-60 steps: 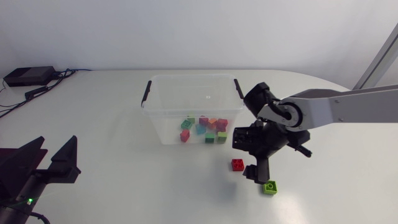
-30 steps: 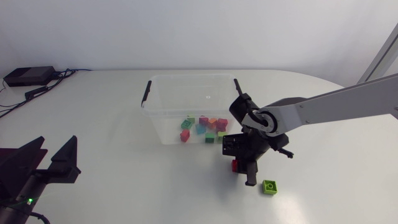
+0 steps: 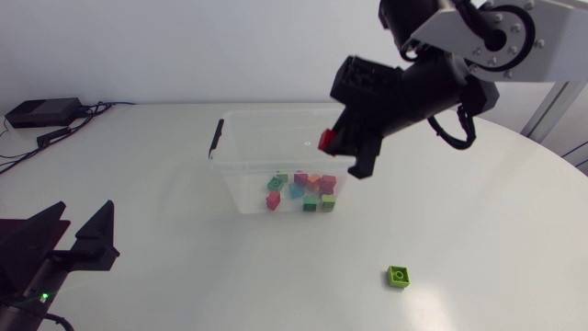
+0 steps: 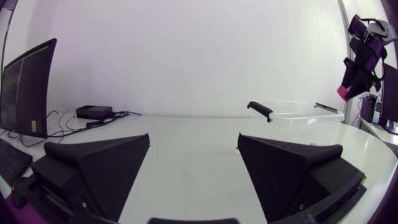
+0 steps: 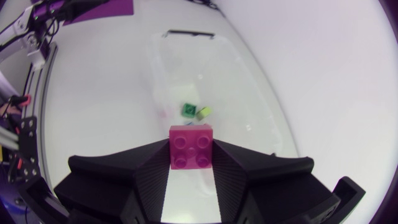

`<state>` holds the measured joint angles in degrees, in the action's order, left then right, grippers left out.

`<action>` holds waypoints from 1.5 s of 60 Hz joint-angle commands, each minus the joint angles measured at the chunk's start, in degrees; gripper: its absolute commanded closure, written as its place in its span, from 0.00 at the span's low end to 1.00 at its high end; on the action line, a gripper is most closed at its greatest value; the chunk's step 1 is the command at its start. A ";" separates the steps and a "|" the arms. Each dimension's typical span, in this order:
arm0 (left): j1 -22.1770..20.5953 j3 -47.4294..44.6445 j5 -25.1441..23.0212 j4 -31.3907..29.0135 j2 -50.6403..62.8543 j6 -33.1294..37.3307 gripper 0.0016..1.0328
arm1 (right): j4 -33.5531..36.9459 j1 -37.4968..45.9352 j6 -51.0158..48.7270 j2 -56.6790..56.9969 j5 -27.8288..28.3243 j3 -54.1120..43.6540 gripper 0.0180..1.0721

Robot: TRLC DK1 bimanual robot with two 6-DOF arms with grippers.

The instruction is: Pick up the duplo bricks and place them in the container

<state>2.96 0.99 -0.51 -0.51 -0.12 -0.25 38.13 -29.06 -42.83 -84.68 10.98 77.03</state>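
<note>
Item under inspection: one red duplo brick (image 5: 193,147), square, with four round studs in a two-by-two block on the face turned toward my right wrist camera; edges look clean and no other brick is attached. My right gripper (image 5: 191,163) is closed on it. The left and right fingers each press a side wall of the brick from opposite sides, so the fingers stand only one brick apart. The brick sits at the finger ends, studs facing back along the gripper, its far edge projecting slightly beyond the tips. In the head view the same red brick (image 3: 326,140) shows at the tip of the right gripper (image 3: 336,147), raised clear of the table and lying over the right end of the clear plastic container (image 3: 241,188). From the right wrist the container (image 5: 163,74) lies beneath and ahead of the held brick, with a green brick (image 5: 188,109) and a yellow-green brick (image 5: 203,112) visible on its floor. The head view shows a cluster of mixed bricks (image 3: 303,191) inside, in red, green, orange and blue. One green brick on the table (image 3: 399,276) lies in front of the container, well apart from it and from both grippers. My left gripper (image 3: 85,210) sits at the table's near left, fingers spread wide with nothing between them; its own view confirms the left gripper (image 4: 193,140) apart from the container (image 4: 298,114).
</note>
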 commanded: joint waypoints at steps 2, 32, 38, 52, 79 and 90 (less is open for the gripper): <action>0.38 -0.91 0.34 -0.01 -0.50 -1.24 0.04 | -4.47 1.37 6.62 -2.85 0.35 0.84 0.89; 0.38 -0.91 0.34 -0.01 -0.50 -1.24 0.04 | -21.08 -0.56 20.24 -14.10 -5.18 5.93 0.07; 0.38 -0.91 0.34 -0.01 -0.50 -1.24 0.04 | -14.66 2.78 15.06 -4.35 -2.81 0.31 0.07; 0.38 -0.91 0.34 -0.01 -0.50 -1.24 0.04 | 5.90 7.35 -1.91 12.00 0.62 -19.03 0.07; 0.38 -0.91 0.34 -0.01 -0.50 -1.24 0.04 | -4.73 5.68 -11.22 2.59 -9.31 -42.49 0.07; 0.47 -0.91 0.34 -0.01 -0.50 -1.24 0.04 | -7.72 5.86 -12.28 -1.10 -10.37 -42.58 0.46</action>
<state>2.96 0.99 -0.51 -0.51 -0.14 -0.23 31.40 -23.16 -52.86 -84.16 1.23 35.35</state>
